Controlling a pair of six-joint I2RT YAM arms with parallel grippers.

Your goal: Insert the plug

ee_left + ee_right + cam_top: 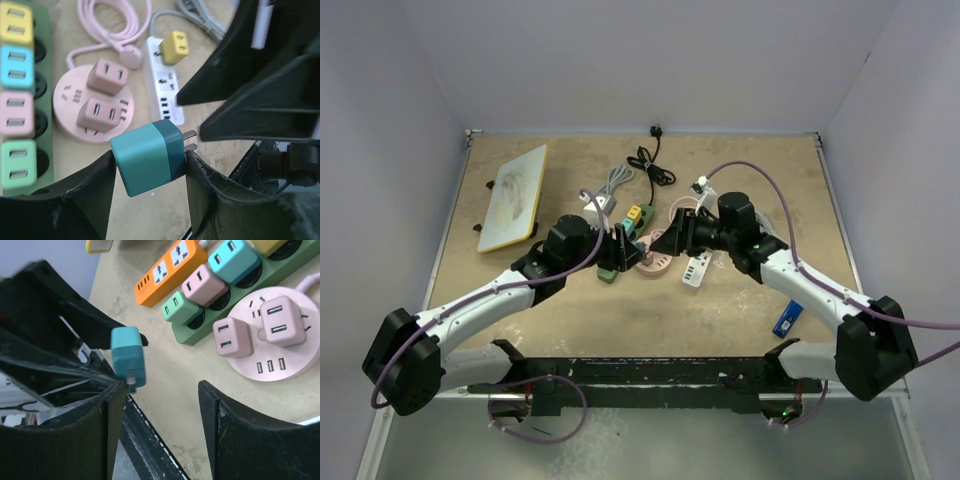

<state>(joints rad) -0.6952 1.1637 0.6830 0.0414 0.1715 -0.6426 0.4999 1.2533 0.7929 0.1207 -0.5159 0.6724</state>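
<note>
Teal plug [147, 157] clenched in left pincer [150, 162], prongs [190, 135] seemingly toward right pincer [161, 390], spread open

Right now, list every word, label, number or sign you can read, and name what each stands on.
No text can be read in any view.
Teal plug: plain faces, no print shows.
White power strip: no legible marking.
Blue item in the top view: too small to tell.

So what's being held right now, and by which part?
Left hand grips the teal plug by its body's sides, prongs free; right hand holds nothing.
</note>
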